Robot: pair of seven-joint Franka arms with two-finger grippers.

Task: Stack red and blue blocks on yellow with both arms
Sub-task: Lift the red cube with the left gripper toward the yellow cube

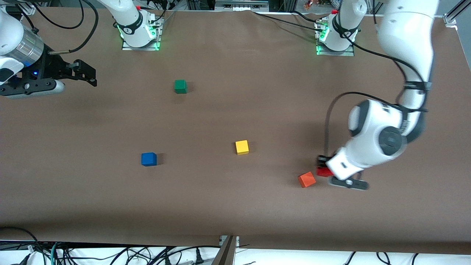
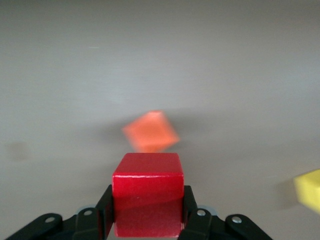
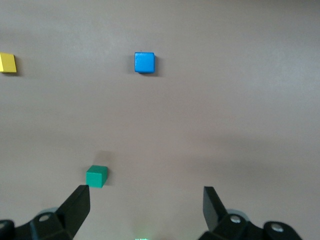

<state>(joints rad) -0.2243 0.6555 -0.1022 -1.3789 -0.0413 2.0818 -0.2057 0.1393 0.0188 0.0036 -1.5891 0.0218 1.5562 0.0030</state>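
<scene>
My left gripper [image 1: 324, 166] is shut on the red block [image 1: 323, 171], well above the table at the left arm's end. In the left wrist view the red block [image 2: 147, 192] fills the gap between the black fingers [image 2: 105, 210] of the left gripper [image 2: 147, 212]. The yellow cube [image 1: 241, 147] sits mid-table and shows in the left wrist view [image 2: 308, 190]. The blue block [image 1: 148, 159] sits toward the right arm's end, level with the yellow cube. My right gripper [image 1: 86, 73] hangs open and empty over the right arm's end of the table, waiting; its wrist view [image 3: 145, 200] shows the blue block [image 3: 144, 62].
An orange cube [image 1: 306, 179] lies turned at an angle on the table below the red block, also in the left wrist view [image 2: 151, 131]. A green cube [image 1: 180, 86] sits near the right arm's base, close to one right finger in the right wrist view [image 3: 96, 176].
</scene>
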